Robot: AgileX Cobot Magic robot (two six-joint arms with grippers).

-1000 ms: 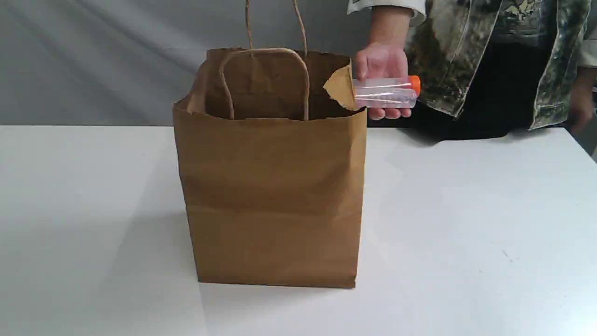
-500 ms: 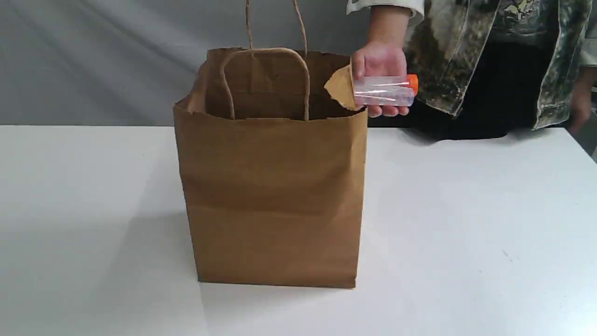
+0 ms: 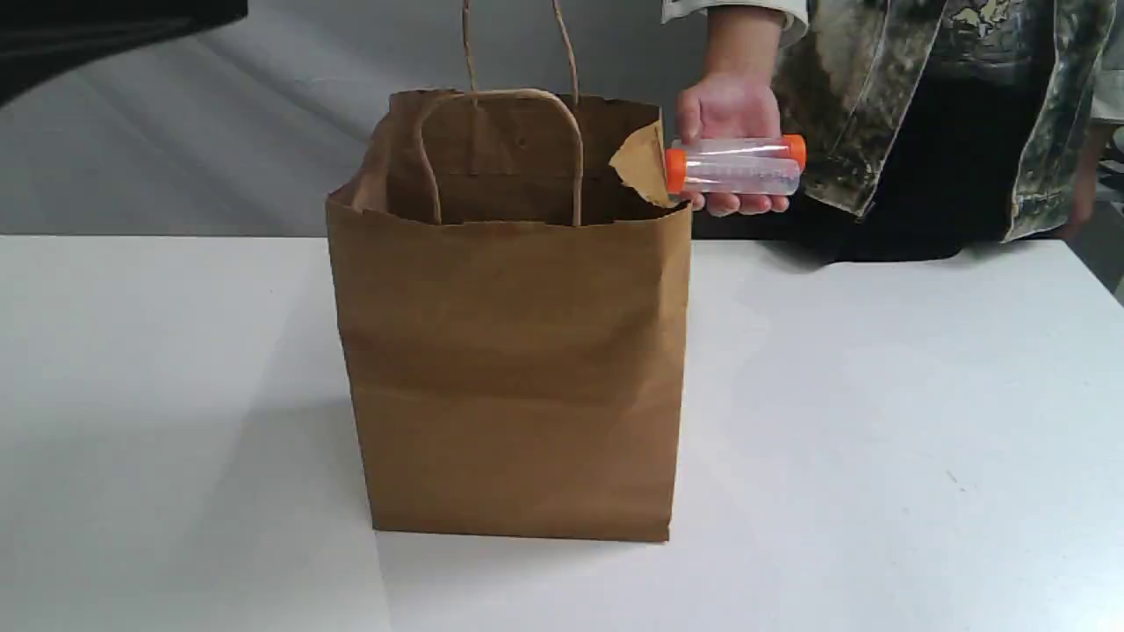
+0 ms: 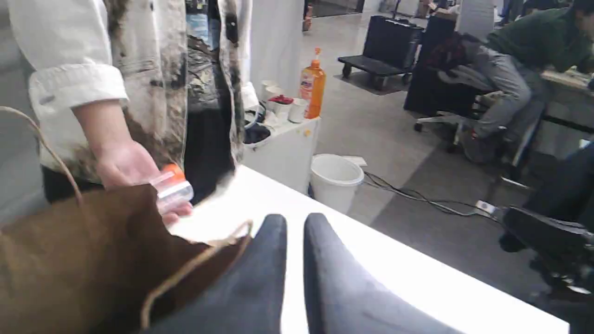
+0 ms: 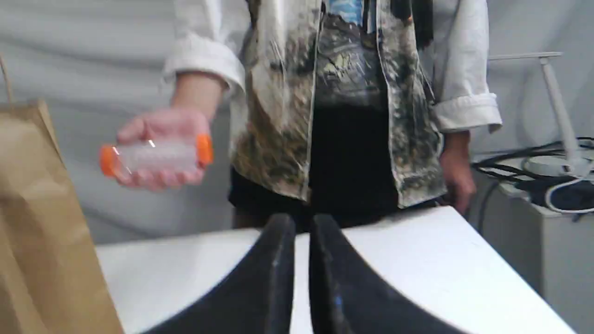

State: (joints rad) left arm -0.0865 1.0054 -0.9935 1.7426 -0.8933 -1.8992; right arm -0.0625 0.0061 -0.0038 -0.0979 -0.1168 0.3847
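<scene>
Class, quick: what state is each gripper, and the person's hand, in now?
Left gripper: jaws closed, empty.
Right gripper: jaws closed, empty.
Person's hand: holding a clear orange-capped tube.

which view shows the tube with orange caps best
Exterior view: the tube is sharp, both caps showing. The right wrist view has it whole but blurred; the left wrist view shows one end over the bag.

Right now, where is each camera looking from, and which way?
Exterior: faces the paper bag across the table; no gripper shows.
Left wrist: behind the left gripper, by the bag's top, facing the person.
Right wrist: behind the right gripper, over the table, facing the person.
All three share the hand holding the tube.
</scene>
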